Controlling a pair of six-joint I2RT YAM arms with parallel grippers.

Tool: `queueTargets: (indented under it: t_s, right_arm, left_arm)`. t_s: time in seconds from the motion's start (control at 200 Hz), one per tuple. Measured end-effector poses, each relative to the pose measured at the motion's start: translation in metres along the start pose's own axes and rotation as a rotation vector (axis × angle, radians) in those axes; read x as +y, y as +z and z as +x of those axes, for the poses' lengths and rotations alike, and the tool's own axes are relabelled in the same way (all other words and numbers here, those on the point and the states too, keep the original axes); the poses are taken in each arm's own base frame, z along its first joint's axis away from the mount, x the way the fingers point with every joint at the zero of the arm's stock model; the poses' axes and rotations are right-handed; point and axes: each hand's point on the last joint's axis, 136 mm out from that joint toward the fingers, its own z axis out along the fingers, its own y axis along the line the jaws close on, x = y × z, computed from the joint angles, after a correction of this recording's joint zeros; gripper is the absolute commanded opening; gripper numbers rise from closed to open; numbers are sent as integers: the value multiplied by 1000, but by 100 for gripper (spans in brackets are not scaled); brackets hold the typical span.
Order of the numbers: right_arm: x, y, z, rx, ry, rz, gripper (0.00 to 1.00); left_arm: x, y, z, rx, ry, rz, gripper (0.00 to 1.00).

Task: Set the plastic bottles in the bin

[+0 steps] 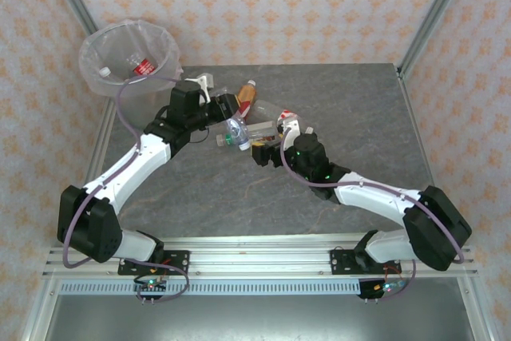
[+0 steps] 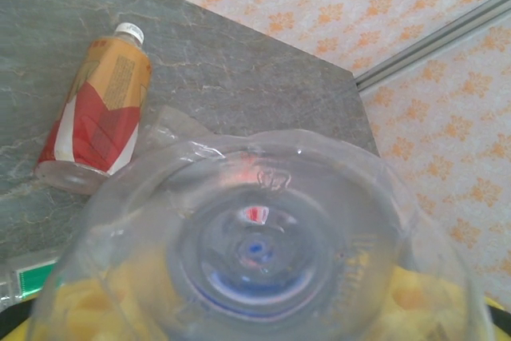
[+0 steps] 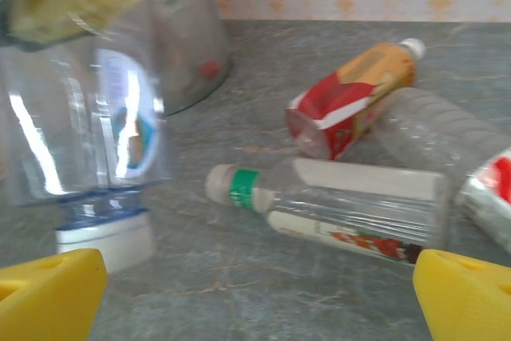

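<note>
My left gripper (image 1: 227,117) is shut on a clear plastic bottle (image 1: 236,128). Its round base sits between the yellow pads (image 2: 84,301) in the left wrist view. From the right wrist that bottle (image 3: 88,125) hangs cap down, the white cap (image 3: 108,239) at the table. My right gripper (image 3: 259,301) stands open and raised, in front of a lying bottle with a green neck band (image 3: 335,209). Behind it lie a red-and-orange labelled bottle (image 3: 351,97) and a clear one (image 3: 447,137) with a red-and-white label. The bin (image 1: 128,57) at the far left corner holds a red-labelled bottle (image 1: 144,67).
The bottles are clustered at the table's middle (image 1: 255,113) between the two arms. A crushed red-and-white bottle (image 3: 495,189) lies at the right of the pile. Metal frame posts (image 1: 435,13) and patterned walls close the table's back and sides.
</note>
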Motion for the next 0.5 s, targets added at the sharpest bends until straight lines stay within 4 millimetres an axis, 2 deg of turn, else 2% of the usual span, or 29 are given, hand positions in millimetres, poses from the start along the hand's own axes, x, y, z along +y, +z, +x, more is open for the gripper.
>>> queueTargets:
  t_s: [0.155,0.315,0.5]
  right_arm:
    - [-20,-1,2,-14,6,112,99]
    - [-32,-3,2,-20,23,179,99]
    - [-39,-3,6,-10,37,217,99]
  left_arm:
    - [2,-2,-5,-13,20,-27,49]
    - [10,-6,-12,-27,37,-88,49]
    - [16,-19,-38,-88,80,-168,49]
